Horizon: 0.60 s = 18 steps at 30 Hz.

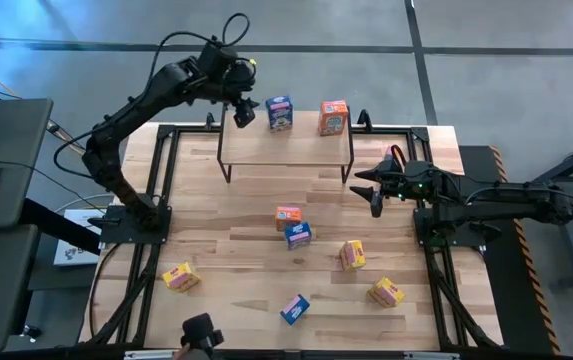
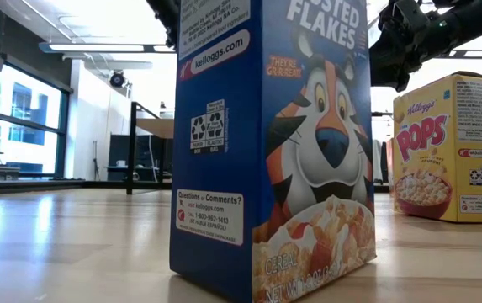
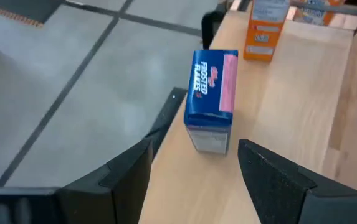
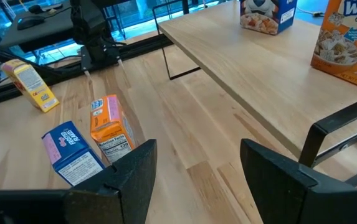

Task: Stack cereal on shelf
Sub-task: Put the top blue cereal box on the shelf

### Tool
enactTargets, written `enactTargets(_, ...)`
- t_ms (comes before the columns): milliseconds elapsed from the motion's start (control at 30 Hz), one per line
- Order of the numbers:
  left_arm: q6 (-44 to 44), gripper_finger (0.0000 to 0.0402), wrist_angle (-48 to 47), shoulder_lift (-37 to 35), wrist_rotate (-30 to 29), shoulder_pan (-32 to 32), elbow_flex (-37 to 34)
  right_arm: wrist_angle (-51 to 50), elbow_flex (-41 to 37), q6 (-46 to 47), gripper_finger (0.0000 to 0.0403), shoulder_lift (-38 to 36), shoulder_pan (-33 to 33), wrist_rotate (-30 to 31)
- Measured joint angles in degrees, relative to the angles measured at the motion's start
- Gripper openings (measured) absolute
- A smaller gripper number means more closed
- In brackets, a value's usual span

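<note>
The shelf (image 1: 286, 145) stands at the table's far side. A blue cereal box (image 1: 279, 112) and an orange one (image 1: 333, 117) stand upright on its plank. My left gripper (image 1: 241, 112) hovers open over the shelf's left part. In the left wrist view the blue box (image 3: 210, 99) stands just beyond the open fingers, untouched. My right gripper (image 1: 376, 190) hangs open off the shelf's right end, above the table. Several more boxes rest on the tabletop: orange (image 1: 287, 216), blue (image 1: 299, 234), yellow (image 1: 352, 255), yellow (image 1: 180, 277), yellow (image 1: 386, 292), blue (image 1: 294, 308).
The plank has bare room left of the blue box (image 3: 271, 112) and between the two boxes. In the right wrist view the shelf's black leg (image 4: 328, 134) is close to the fingers, with a blue box (image 4: 72, 152) and an orange box (image 4: 111, 127) on the table below. Black frame rails (image 1: 161, 190) border the table.
</note>
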Motion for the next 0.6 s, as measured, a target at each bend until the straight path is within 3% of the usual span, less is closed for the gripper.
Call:
enactTargets(233,-0.1,0.0230,-2.3,1.4,0.0,-2.0,-1.4,-0.2,0.0,1.5,0.0224,0.0,0.0,0.0)
enactTargets(467,-0.1,0.0230,-0.4,1.1,-1.8,-3.5,-11.9,-0.1,-0.2,1.4,0.0224,0.0,0.0,0.0)
enactTargets(600,1.3,0.0230,6.0,1.0,-4.7,-4.0,-16.5,0.0,-1.0,1.4,0.0224,0.0,0.0,0.4)
